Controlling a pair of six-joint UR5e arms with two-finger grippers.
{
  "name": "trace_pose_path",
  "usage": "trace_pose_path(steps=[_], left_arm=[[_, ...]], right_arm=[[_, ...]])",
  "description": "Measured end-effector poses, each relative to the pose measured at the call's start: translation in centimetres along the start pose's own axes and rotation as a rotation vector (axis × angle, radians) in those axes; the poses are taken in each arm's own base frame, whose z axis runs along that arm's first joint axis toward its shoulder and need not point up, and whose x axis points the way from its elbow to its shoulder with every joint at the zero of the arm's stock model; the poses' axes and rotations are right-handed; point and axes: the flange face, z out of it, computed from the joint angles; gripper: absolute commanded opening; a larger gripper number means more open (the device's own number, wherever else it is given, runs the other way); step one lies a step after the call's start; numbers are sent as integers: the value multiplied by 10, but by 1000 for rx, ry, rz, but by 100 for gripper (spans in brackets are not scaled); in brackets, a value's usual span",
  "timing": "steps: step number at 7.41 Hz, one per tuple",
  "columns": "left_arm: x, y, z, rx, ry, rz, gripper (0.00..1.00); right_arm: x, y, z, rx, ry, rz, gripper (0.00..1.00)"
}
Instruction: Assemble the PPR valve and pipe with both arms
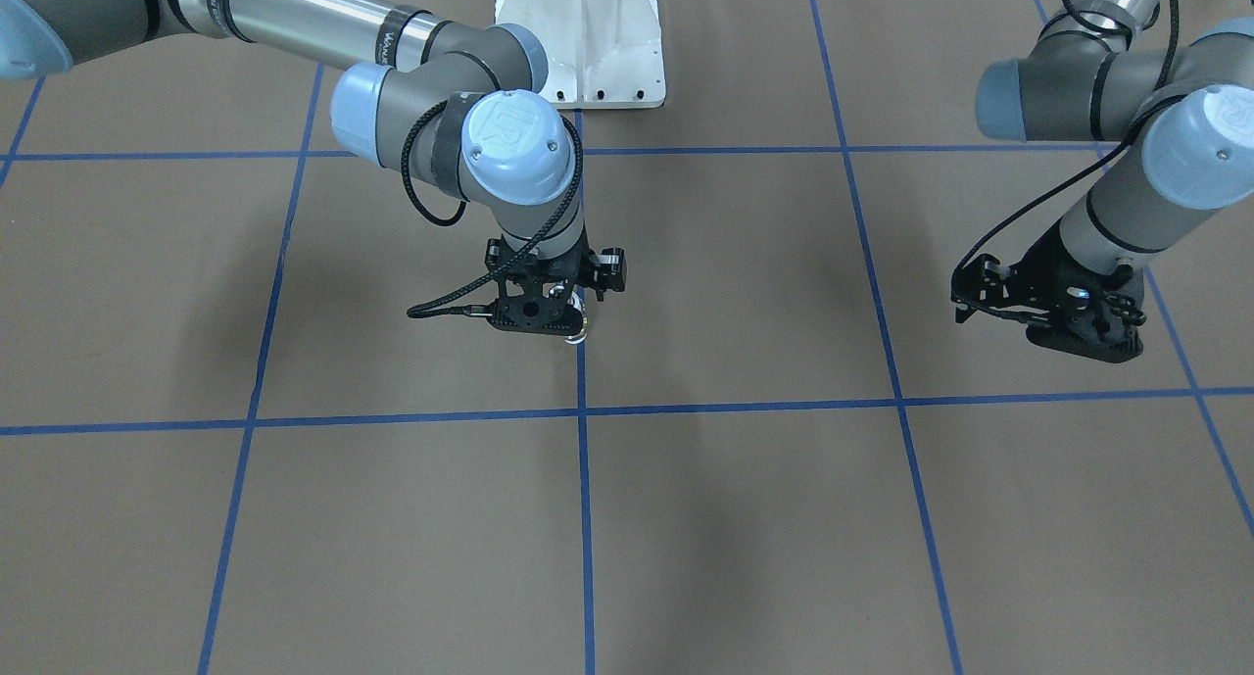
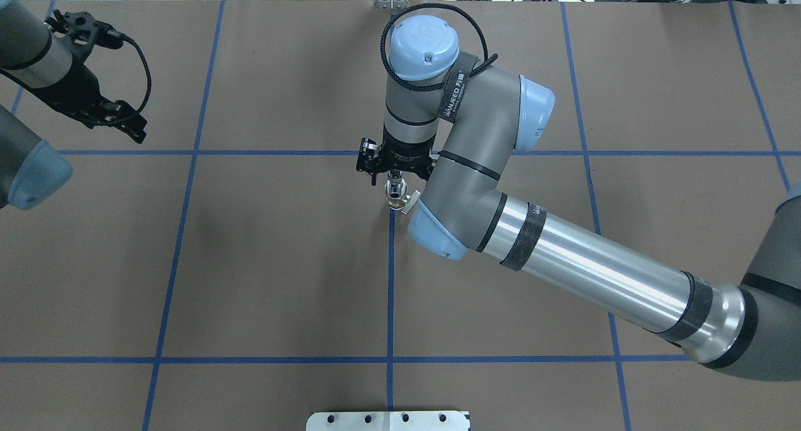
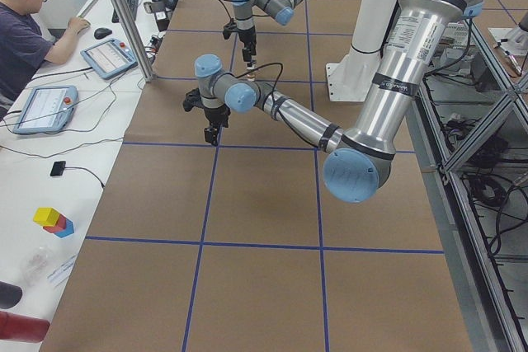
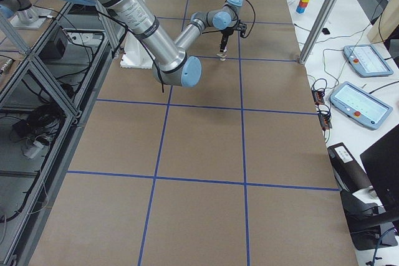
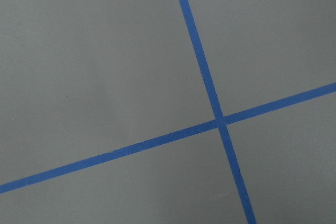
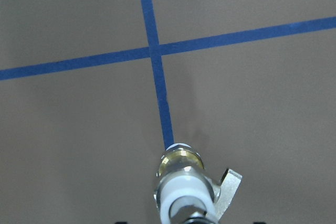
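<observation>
Two tools: right tool [image 2: 395,182] releases PPR valve [image 6: 185,182]; left tool [image 1: 1063,308] state unclear.

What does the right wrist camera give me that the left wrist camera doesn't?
Only the right wrist view shows the PPR valve: brass body, white plastic end, a side lever, at the frame's bottom edge above a blue tape line. Whether the pipe is attached cannot be told. Only the left wrist view shows nothing but bare brown table, no part at all. Both share brown table crossed by blue tape; neither shows gripper fingers.
</observation>
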Motion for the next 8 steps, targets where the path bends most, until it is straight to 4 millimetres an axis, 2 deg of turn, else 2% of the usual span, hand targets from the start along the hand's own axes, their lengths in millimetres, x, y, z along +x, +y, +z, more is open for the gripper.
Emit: trace_pose_path(steps=[3,4,5,6,7,8], left_arm=[[1,-1,-1,3,1,0,100],[1,-2,-2,3,1,3,100],[2,-2,-3,5,2,9,100],[2,-2,-5,9,2,13,100],[-4,0,-10,21,1,20,100],[-25,3,-22,41,-9,43,100]], right_arm=[[-4,2,-10,6,-15,-6,99],[-5,4,-25,18,-35,-6,99],[-3,8,-51,33,-52,3,99],[7,12,-87,52,-56,19,100],[32,14,-121,75,-51,22,100],[73,11,-147,98,-31,-1,100]])
